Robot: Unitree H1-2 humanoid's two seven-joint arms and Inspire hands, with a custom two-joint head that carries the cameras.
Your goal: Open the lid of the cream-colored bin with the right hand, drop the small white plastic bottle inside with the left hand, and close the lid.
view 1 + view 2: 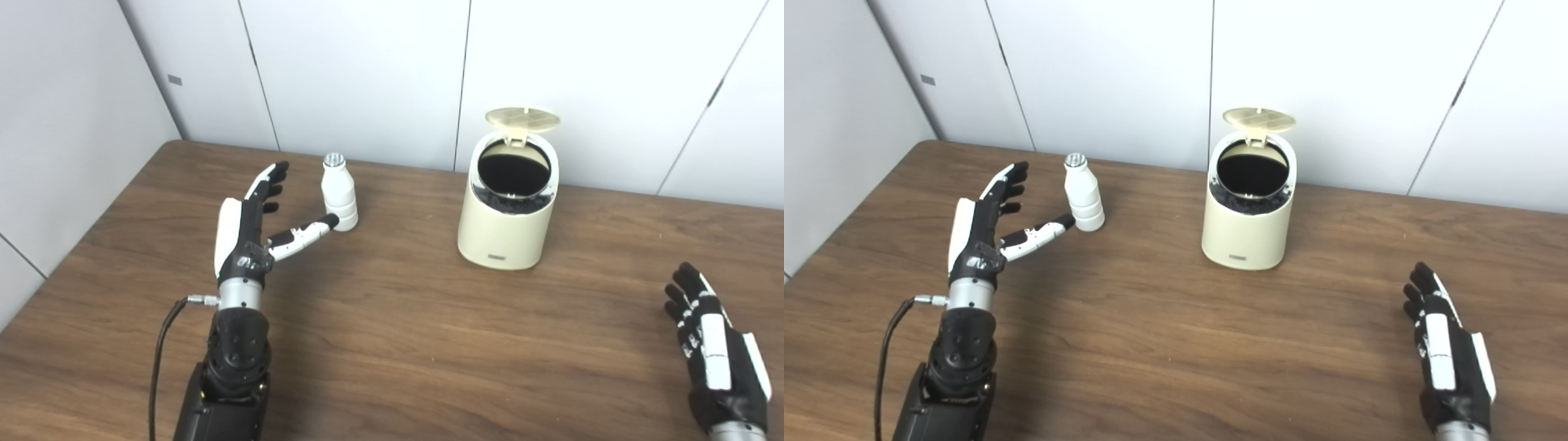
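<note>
The cream-colored bin (505, 236) stands upright at the back middle of the table, its round lid (522, 119) tipped up and the dark liner inside showing. A small white plastic bottle (339, 193) with a silver cap stands upright to the bin's left. My left hand (254, 217) is open just left of the bottle, fingers stretched forward; its thumb tip sits at the bottle's base, and I cannot tell whether it touches. My right hand (713, 352) rests open at the front right, well clear of the bin and holding nothing.
The brown wooden table (429, 343) runs back to white wall panels close behind the bin. A black cable (162, 343) hangs off my left wrist near the table's front left.
</note>
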